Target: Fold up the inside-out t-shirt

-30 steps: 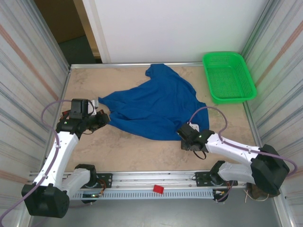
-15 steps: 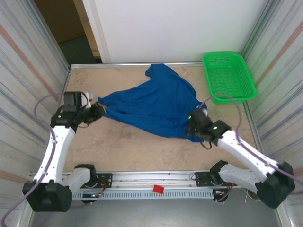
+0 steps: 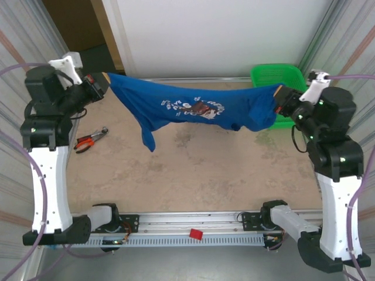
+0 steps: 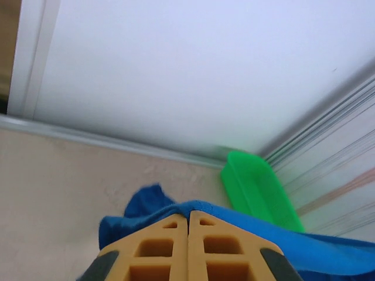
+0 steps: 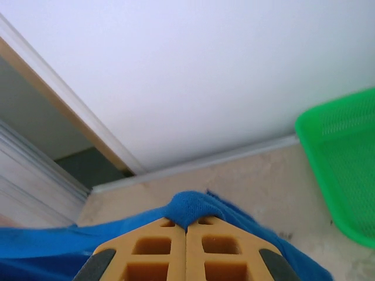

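Royal-blue soft cloth short-sleeved t-shirt [image 3: 187, 108] hangs stretched in air btwn both claws, above beige tabletop [image 3: 193, 175], white print toward top cam. L gripper [image 3: 104, 79] pinched tight on its left end, R gripper [image 3: 280, 95] pinched tight on right end, near green plastic mesh basket [image 3: 266, 76]

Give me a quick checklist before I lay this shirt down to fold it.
1. Grip of left gripper on shirt: ok, shut on one end.
2. Grip of right gripper on shirt: ok, shut on the other end.
3. Shirt spread flat between them: not ok, bunched near the right gripper.
4. Hanging sleeve clear of table: cannot tell from above.
5. Landing area free: not ok, pliers lie at the table's left.
6. Shirt clear of basket: cannot tell, they overlap in the top view.
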Motion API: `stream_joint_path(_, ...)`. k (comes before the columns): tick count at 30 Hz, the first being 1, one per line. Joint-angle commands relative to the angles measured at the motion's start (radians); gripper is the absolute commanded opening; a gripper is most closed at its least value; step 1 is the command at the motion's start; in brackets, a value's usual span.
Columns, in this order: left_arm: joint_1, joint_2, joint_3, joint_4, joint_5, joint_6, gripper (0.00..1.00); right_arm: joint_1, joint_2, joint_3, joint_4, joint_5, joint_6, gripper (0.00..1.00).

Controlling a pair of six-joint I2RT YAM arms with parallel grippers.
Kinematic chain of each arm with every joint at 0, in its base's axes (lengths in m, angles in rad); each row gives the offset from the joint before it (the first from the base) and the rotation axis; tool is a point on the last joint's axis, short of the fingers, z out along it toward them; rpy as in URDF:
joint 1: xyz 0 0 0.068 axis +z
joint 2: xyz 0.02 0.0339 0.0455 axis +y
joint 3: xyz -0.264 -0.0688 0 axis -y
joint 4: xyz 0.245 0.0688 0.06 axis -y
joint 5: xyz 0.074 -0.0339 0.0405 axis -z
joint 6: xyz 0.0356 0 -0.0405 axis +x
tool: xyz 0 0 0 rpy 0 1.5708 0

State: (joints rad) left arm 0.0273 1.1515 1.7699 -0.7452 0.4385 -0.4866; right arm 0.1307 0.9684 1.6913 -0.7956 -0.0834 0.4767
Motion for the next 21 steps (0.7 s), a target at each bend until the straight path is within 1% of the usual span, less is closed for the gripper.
stream_joint_path(1,0.008,-0.068,0.076,0.074,-0.037,-0.054,0.0,-0.02,-0.024,0.111,0.005,-0.03,-0.037,0.0)
stream_joint_path(4,0.008,-0.081,0.139,0.087,-0.079,-0.055,0.0,-0.019,-0.018,0.208,0.034,-0.013,-0.039,0.0)
stream_joint_path(7,0.008,-0.045,0.179,0.063,-0.097,-0.037,0.0,-0.02,0.015,0.277,0.056,-0.02,-0.047,0.0)
stream_joint_path(9,0.01,-0.003,0.175,0.038,-0.1,-0.029,0.0,-0.02,0.095,0.3,0.064,-0.044,-0.053,0.0)
stream_joint_path(12,0.039,0.11,0.151,0.006,-0.056,-0.001,0.0,-0.024,0.203,0.278,0.103,-0.083,-0.053,0.0)
stream_joint_path(15,0.098,0.242,0.089,0.071,0.038,-0.017,0.0,-0.053,0.346,0.248,0.189,-0.133,-0.022,0.0)
stream_joint_path(17,0.114,0.343,0.088,0.122,0.061,-0.016,0.0,-0.079,0.468,0.282,0.229,-0.174,0.011,0.0)
stream_joint_path(19,0.121,0.459,0.147,0.172,0.067,-0.017,0.0,-0.091,0.612,0.372,0.253,-0.203,0.032,0.0)
stream_joint_path(20,0.123,0.515,0.202,0.175,0.074,-0.021,0.0,-0.092,0.679,0.439,0.248,-0.213,0.038,0.0)
stream_joint_path(21,0.127,0.579,0.282,0.164,0.084,-0.037,0.0,-0.095,0.764,0.547,0.223,-0.237,0.041,0.0)
